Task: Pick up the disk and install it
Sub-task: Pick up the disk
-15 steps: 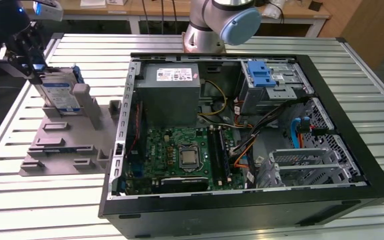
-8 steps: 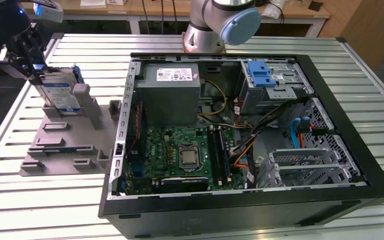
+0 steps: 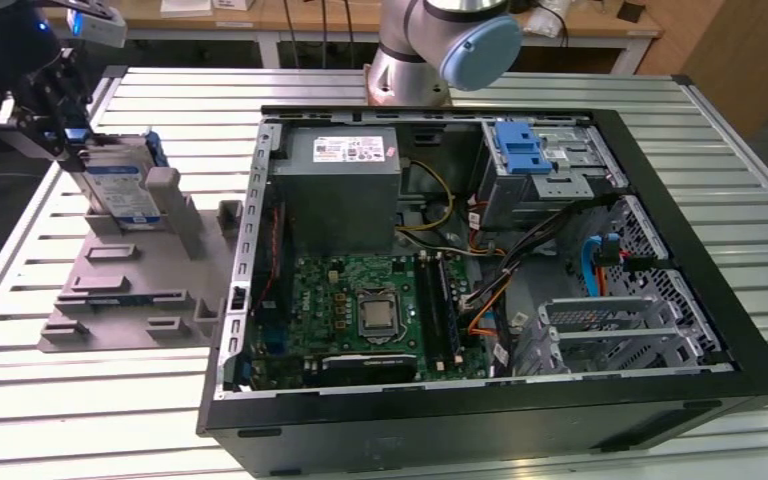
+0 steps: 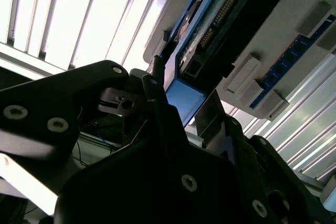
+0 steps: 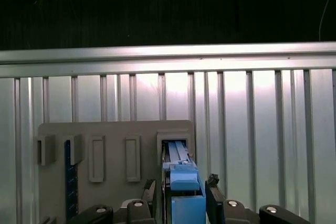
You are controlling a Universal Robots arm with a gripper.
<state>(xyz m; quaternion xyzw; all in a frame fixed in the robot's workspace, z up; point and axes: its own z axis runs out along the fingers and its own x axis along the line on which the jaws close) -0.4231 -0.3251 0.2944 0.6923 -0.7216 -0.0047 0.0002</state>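
Beside the open computer case, on the exterior view's left, a grey slotted holder lies flat on a ribbed metal table. The disk stands upright on edge in the holder's far slot. Its lower part is sunk into the slot, and a grey post of the holder covers part of its white-and-blue label.

The gripper sits at the disk's upper edge, on the side away from the case. It straddles the blue carrier, but I cannot tell whether it is clamped on the disk or only set around it. The disk is not lifted; it is seated in the holder.

In the first wrist view the disk is seen edge-on in its slot, so its flat faces are hidden, and the gripper is cut off by the frame edge. In the second wrist view the gripper has its dark body across much of the picture. The disk runs out of frame beyond it, showing its dark underside and blue rim.

Behind the case the robot arm is cut off above its base. Inside the case lie a grey power supply, a green motherboard and a blue latch at the far corner.
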